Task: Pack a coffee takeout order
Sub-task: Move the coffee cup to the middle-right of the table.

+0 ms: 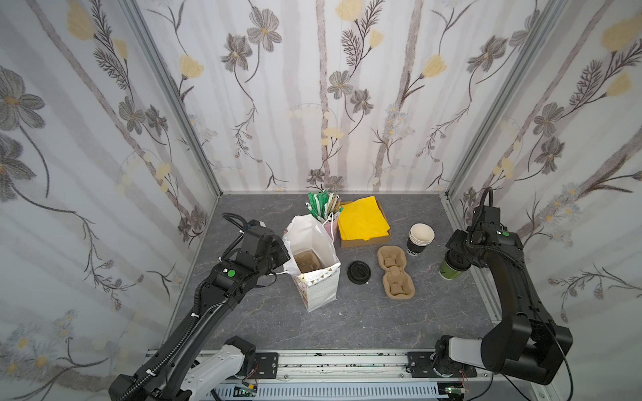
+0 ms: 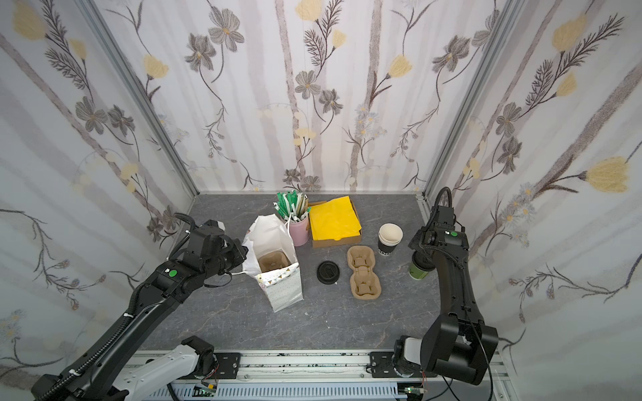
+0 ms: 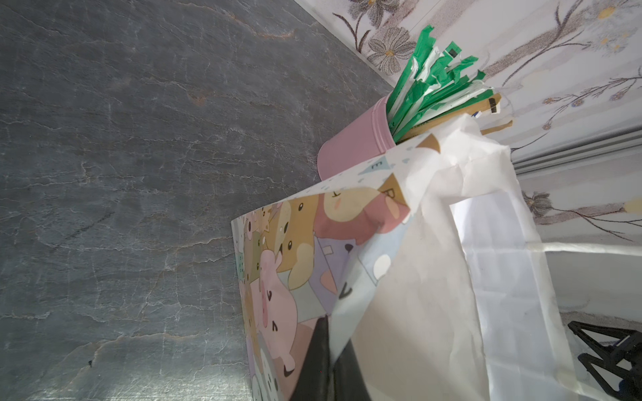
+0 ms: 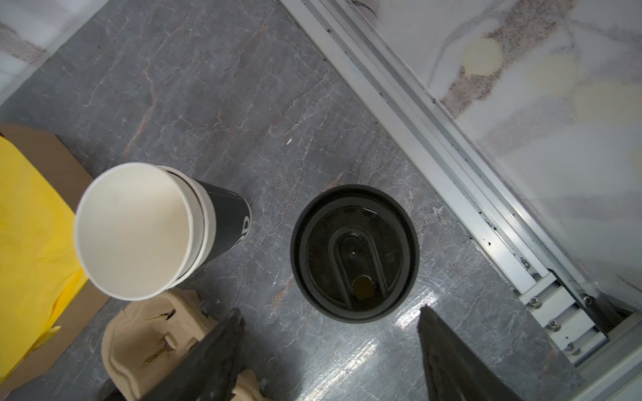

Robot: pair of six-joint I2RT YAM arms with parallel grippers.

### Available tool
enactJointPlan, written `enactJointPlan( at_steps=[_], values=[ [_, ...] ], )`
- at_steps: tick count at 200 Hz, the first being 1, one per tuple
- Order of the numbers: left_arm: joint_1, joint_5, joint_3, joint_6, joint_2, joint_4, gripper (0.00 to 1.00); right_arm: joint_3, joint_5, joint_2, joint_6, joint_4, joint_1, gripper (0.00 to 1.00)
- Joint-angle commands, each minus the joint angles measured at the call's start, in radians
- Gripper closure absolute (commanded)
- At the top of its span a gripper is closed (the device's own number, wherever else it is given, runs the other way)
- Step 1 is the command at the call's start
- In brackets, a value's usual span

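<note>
Fingers [image 3: 312, 368] of my left gripper [image 3: 331, 342] are pressed together on the left wall of the gift bag [image 1: 321, 288], its paper pinched between them just under the rim. The bag stands upright and open, left of the middle of the table [image 1: 382, 319], and a tan pulp carrier [image 1: 305, 262] sits at its bottom.

My right gripper [image 4: 330, 310] hangs over the green cup [image 1: 451, 274] at the right edge of the table, beside the metal rail [image 4: 430, 139]. Its fingers [image 4: 222, 343] stand wide apart, one on each side of the cup's black lid [image 4: 354, 250], and in the wrist view a strip of table shows between each tip and the lid. I cannot tell whether the tips reach below the lid. The cup is upright with its lid on.

Just left of it stands the stack of black cups [image 1: 418, 239]. Nearer the middle lie a second carrier [image 1: 396, 270] and a loose black lid [image 1: 359, 273]. The yellow napkins [image 1: 363, 218] lie in a cardboard tray [image 1: 364, 242] at the far side. The tan sticks [image 3: 448, 118] stand with green-and-white wrapped ones [image 3: 434, 86] in a pink holder [image 1: 331, 227] just behind the bag.
</note>
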Motion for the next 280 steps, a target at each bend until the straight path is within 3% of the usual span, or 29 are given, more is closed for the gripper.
enactJointPlan(
  at_steps=[1,123,243,280],
  values=[
    [0.0,0.021,-0.007,0.006,-0.003,-0.008,1.0,0.0,0.024,0.022,-0.04,0.022,-0.019,0.21],
    [0.0,0.035,0.014,0.072,0.084,0.024,1.0,-0.011,-0.057,0.141,-0.039,0.04,-0.026,0.16],
    [0.002,0.009,-0.015,-0.015,0.005,0.025,1.0,0.026,-0.045,0.226,-0.068,0.028,-0.027,0.21],
    [0.003,0.06,0.019,0.018,0.056,0.026,1.0,0.031,-0.032,0.232,-0.089,0.017,-0.024,0.2]
  ],
)
